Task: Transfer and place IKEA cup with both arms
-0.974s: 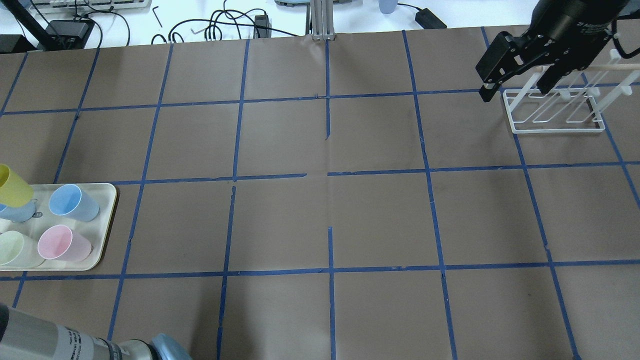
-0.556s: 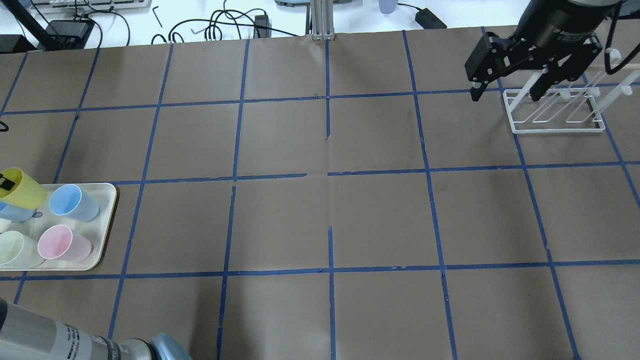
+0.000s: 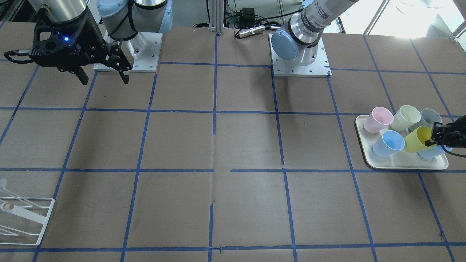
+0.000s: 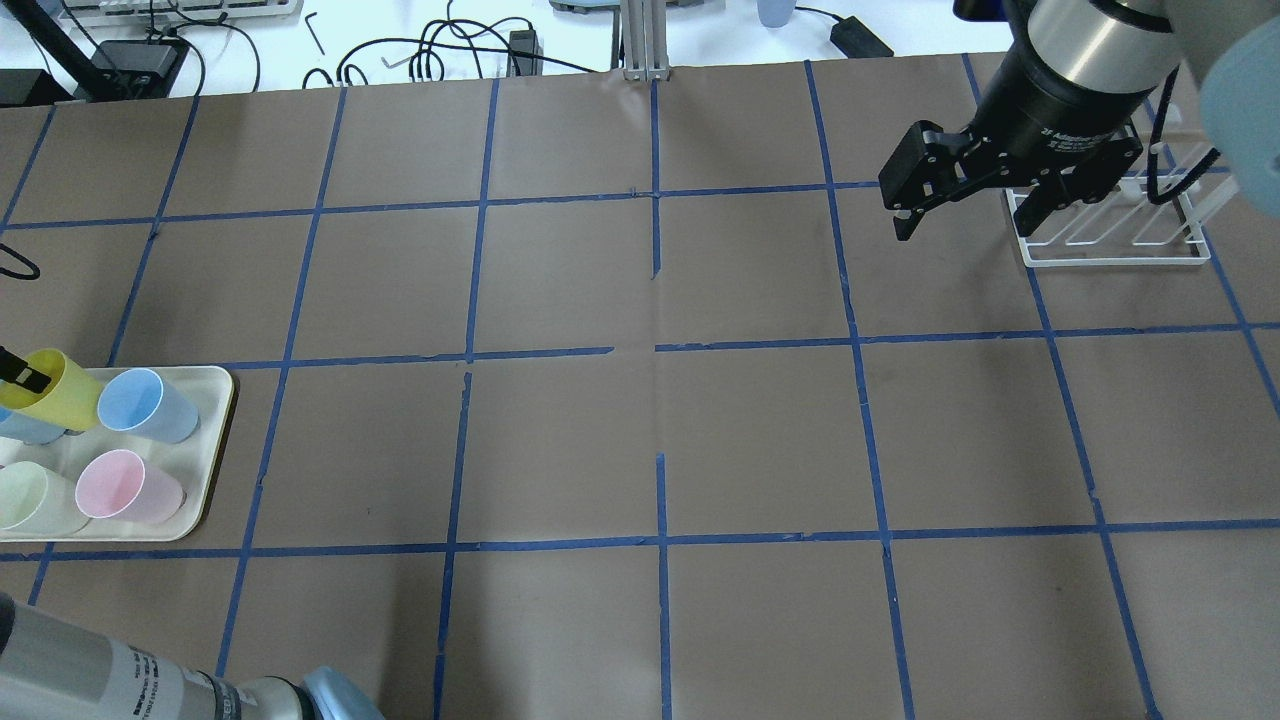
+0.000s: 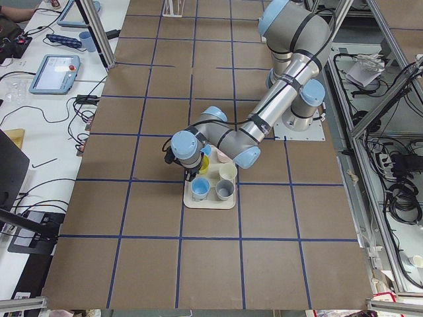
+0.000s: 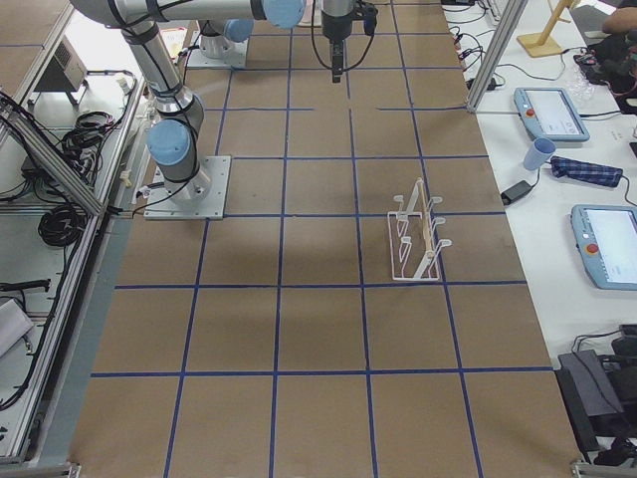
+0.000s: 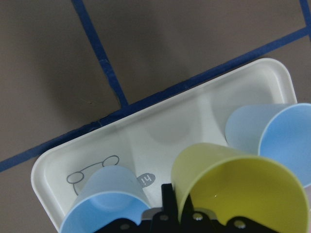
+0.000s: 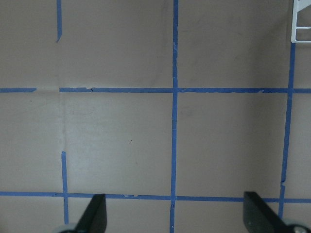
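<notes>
The bright yellow IKEA cup (image 4: pixel 55 388) hangs tilted over the tray's far corner, also in the front view (image 3: pixel 415 140) and the left wrist view (image 7: pixel 243 189). My left gripper (image 4: pixel 22 376) is shut on its rim, one finger inside and one outside; it also shows in the front view (image 3: pixel 435 138) and in the left wrist view (image 7: pixel 179 204). My right gripper (image 4: pixel 965 228) is open and empty above the table, just left of the white rack (image 4: pixel 1110 240). In the right wrist view (image 8: pixel 177 218) only bare paper lies between its fingers.
The cream tray (image 4: pixel 215 450) at the left edge holds a light blue cup (image 4: pixel 145 405), a pink cup (image 4: pixel 125 487), a pale cream cup (image 4: pixel 30 500) and another blue cup (image 4: pixel 25 430) under the yellow one. Brown paper with blue tape lines covers the table.
My left gripper has carried the yellow cup to the right, further into view over the tray. My right gripper has moved left and toward me, away from the rack, still open.
</notes>
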